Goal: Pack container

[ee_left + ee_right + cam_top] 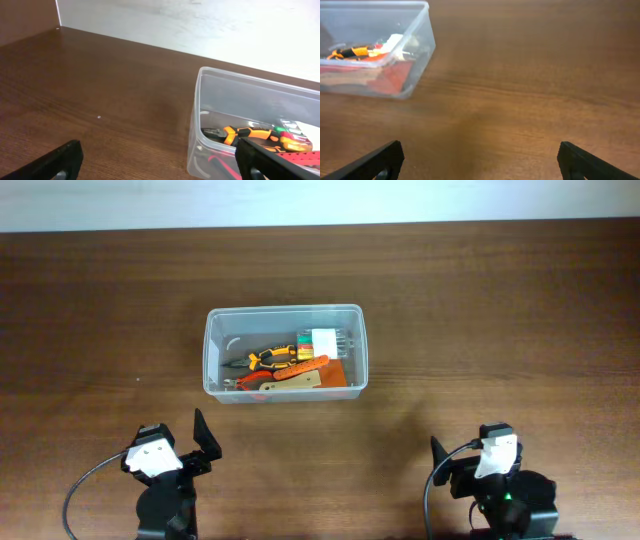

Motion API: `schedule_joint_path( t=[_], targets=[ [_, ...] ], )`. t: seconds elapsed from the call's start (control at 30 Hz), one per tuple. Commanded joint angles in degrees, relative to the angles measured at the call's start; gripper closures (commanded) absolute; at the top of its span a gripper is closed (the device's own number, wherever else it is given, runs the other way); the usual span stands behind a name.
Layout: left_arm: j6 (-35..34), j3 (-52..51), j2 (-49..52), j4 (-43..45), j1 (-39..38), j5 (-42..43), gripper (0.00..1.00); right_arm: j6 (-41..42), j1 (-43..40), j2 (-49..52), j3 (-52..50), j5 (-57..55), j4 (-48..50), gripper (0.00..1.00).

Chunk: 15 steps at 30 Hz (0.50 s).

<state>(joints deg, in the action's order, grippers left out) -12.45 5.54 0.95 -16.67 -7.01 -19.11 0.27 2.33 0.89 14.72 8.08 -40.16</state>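
Judging from how things lie, the packing looks all but finished, so the step in hand is most likely a clean stand-off and a last check. The container [226, 335] sits upright near the middle of the worktop [480, 310], well apart from both arms, which are raised at the near edge. Inside it lie a pair of pliers with orange-and-black handles [268, 360], a red-handled tool [285, 373] beside them, a brownish card [312, 377] toward the right end and a white-and-green piece [322, 340] behind that; what the last two are cannot be told exactly. No loose tool shows on the bare wood in any view. The left gripper [160, 167] has its fingers spread wide and holds nothing, and its wrist view shows the container's near left corner just ahead and to the right. The right gripper [480, 167] is likewise spread wide and empty, with the container off to its upper left. Doing this step well probably means holding both arms back from the clear walls, since a light plastic bin would likely slide at a nudge, and confirming from overhead that nothing rides above the rim. If one more item were to go in, the open left half of the bin offers the free space, and a straight descent from above would suit better than a sideways approach.
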Motion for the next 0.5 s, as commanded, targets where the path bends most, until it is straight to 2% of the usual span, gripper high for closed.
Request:
schedule_joint_path(
  t=[0.0, 0.47],
  targets=[
    [0.5, -0.2, -0.3, 0.0, -0.2, -0.2, 0.01, 1.1, -0.5, -0.7, -3.0, 0.5, 0.3, 0.02],
    [0.5, -0.2, -0.3, 0.0, -0.2, -0.2, 0.01, 1.1, -0.5, -0.7, -5.3, 0.3, -0.1, 0.02]
  ],
)
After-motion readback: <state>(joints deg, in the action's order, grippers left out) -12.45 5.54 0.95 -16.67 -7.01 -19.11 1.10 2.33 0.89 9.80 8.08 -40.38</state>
